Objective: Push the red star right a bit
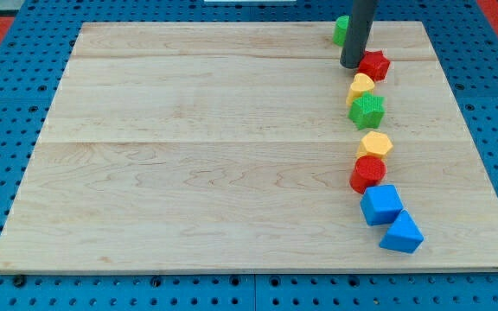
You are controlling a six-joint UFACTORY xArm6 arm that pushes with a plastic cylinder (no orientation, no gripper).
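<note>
The red star (374,65) lies near the view's top right on the wooden board (188,155). My tip (351,65) stands just left of the red star, touching or nearly touching its left side. A green block (341,30) sits above, partly hidden behind the rod. Below the star lie a yellow block (360,86) and a green star (368,111), close together.
Further down the same column lie a yellow hexagon (374,144), a red cylinder (367,174), a blue cube (380,205) and a blue triangular block (402,233). The board's right edge (465,112) is close to the star.
</note>
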